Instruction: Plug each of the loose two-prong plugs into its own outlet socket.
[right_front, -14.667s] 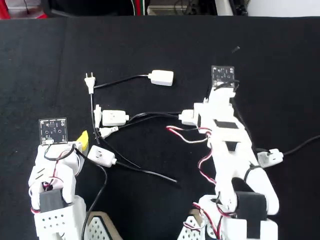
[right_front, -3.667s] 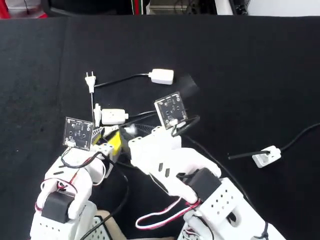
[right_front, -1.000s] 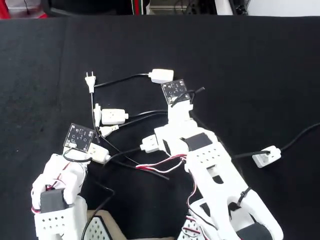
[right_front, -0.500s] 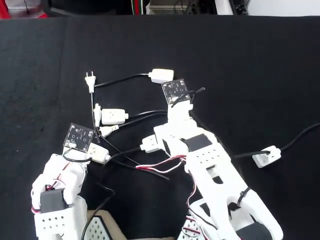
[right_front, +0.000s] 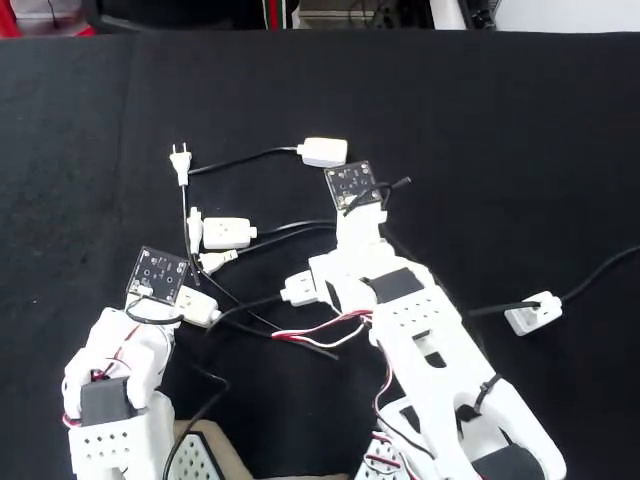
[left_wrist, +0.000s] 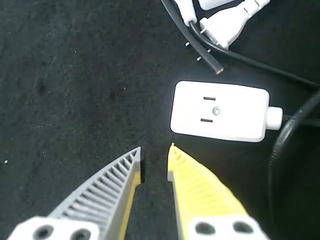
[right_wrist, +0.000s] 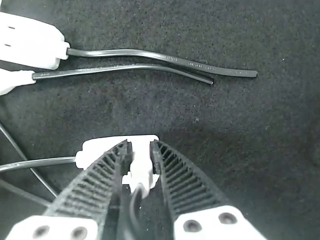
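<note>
Black cloth (right_front: 520, 120) covers the table, and black cords (right_front: 270, 232) cross the middle of it between my two arms. At the far side I see a far socket (right_front: 323, 152), with its cord running over to a lone plug (right_front: 180, 160) that lies prongs away from me. Nearer in sits a middle socket (right_front: 228, 234) with a side plug (right_front: 195, 230) just beside it and a lower plug (right_front: 213, 263) a little closer to the left arm. Their cords run off toward the right arm, and a cut cord end (left_wrist: 216, 67) lies across the ground between that cluster and the left arm. An outlying socket (right_front: 532, 313) lies well apart by the right arm's base.

My left gripper (left_wrist: 155, 147) has its grey and yellow fingers only a narrow slot apart and holds nothing. The cloth shows between them. My right gripper (right_wrist: 140, 144) is closed down on a white connector (right_wrist: 117, 147), with the fingers pinching a narrow part of it. I cannot tell whether that piece is a plug or a socket.

A near socket (left_wrist: 219, 111) lies face up with both slots showing, just past the yellow fingertip and off to its side, not touching it. From the right wrist view, the middle socket and the lower plug lie ahead of the held connector, with bare cloth and two cord ends (right_wrist: 210, 80) between.
</note>
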